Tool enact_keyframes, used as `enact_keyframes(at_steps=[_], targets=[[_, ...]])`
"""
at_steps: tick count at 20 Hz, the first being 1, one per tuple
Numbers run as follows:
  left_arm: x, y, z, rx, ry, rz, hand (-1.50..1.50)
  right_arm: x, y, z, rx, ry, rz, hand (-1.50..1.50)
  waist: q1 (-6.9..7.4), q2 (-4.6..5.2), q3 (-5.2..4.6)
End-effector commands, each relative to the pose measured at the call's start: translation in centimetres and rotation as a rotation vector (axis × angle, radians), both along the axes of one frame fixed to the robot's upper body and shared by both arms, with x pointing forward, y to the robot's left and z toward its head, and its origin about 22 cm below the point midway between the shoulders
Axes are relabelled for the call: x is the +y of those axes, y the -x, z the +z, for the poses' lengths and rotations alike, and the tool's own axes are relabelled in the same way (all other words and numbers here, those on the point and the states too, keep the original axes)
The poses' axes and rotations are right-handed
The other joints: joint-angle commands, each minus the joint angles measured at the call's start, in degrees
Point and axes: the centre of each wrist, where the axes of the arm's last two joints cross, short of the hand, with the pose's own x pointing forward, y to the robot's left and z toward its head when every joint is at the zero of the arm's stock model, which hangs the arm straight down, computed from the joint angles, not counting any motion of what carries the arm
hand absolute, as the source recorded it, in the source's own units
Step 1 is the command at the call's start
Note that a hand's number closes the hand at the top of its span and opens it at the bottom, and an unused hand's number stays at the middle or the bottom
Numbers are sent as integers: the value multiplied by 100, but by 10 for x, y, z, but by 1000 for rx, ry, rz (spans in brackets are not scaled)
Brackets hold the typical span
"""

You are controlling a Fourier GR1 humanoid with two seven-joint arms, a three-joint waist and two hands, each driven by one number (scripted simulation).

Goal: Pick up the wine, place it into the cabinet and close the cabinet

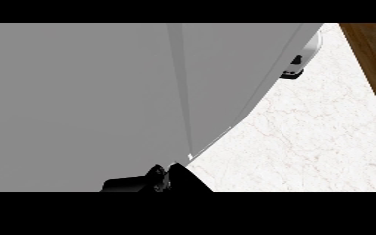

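Observation:
A large grey cabinet panel [110, 99] with a vertical seam fills the left and middle of the head view and hides whatever lies behind it. No wine bottle shows. One black hand [150, 181], apparently my left, sits at the lower edge, right against the panel's bottom corner. Only part of the hand shows. My right hand is nowhere to be seen.
White marble counter [308, 139] runs along the right side, with a brown wooden strip [363, 45] at the far right. A small white and black object [297, 64] peeks out from behind the panel's upper right edge; I cannot identify it.

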Motion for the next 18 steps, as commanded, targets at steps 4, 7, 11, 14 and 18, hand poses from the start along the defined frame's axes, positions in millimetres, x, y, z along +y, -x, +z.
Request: enact_keyframes(at_steps=[4,7,11,14,18], targets=[[-3,1,-3,-3,9,1,-150,49,-68,48,-24,-14,-52,150,-3,2,8],[-8,-5,-5,-4,-6,19,-150,72,-86,40,-122,34,-109,150,-44,10,9],[-10,-3,-7,-4,0,10,-150,78,-115,63,-172,103,-173,150,-110,-16,12],[-10,-9,7,-9,-6,18,-150,78,-146,58,-144,95,-223,150,-83,-4,14],[-6,8,-8,2,-5,38,-150,52,-177,50,-97,95,-206,150,-121,-19,16]])
